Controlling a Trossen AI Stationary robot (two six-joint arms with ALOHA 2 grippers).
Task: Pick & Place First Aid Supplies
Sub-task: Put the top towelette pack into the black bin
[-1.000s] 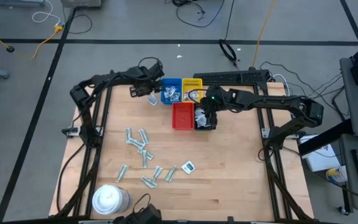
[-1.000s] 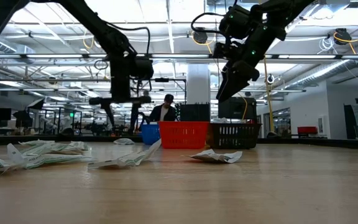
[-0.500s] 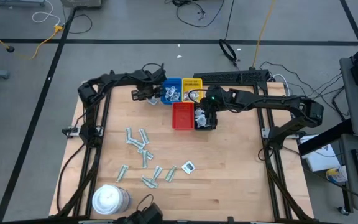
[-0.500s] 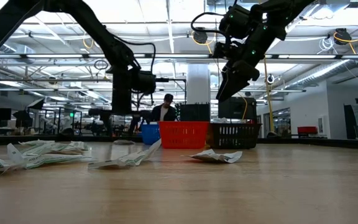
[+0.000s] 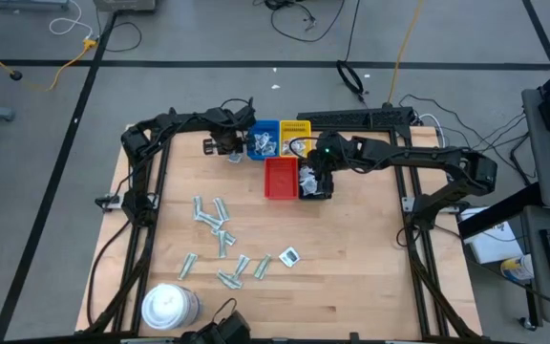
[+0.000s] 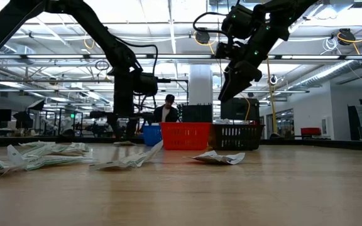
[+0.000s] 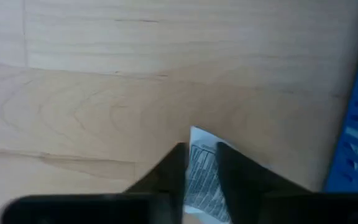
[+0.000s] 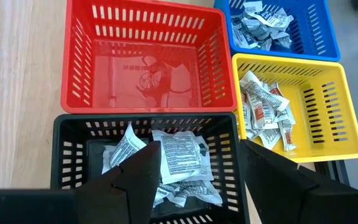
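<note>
The first aid supplies lie partly as loose grey-green strips (image 5: 220, 229) and a white square packet (image 5: 290, 255) on the near left of the wooden table. Others fill the blue tray (image 5: 264, 139), yellow tray (image 5: 295, 134) and black tray (image 5: 313, 183). My left gripper (image 5: 229, 145) is down at the table just left of the blue tray, closing on a white packet with dark print (image 7: 202, 177). My right gripper (image 8: 197, 180) hangs open above the black tray, nothing between its fingers. My left gripper is closing on the white printed packet between its two fingers (image 7: 174, 168), which come from above and point down. One pale corner of the packet (image 7: 197, 132) sticks out past the fingertips. The packet is down at the table top, beside the blue tray's wall (image 7: 356, 124).
The red tray (image 5: 280, 178) stands between the blue and black ones, with nothing in it. A big round white tub (image 5: 167, 306) sits at the near left corner. Bare wood spreads over the table's right half (image 5: 361, 258). A person shows far behind the table (image 6: 166, 110).
My left gripper has gone down to the table beside the blue tray, rolling a little, and its fingers are closing in on the white packet lying there. My right gripper has kept still over the black tray.
</note>
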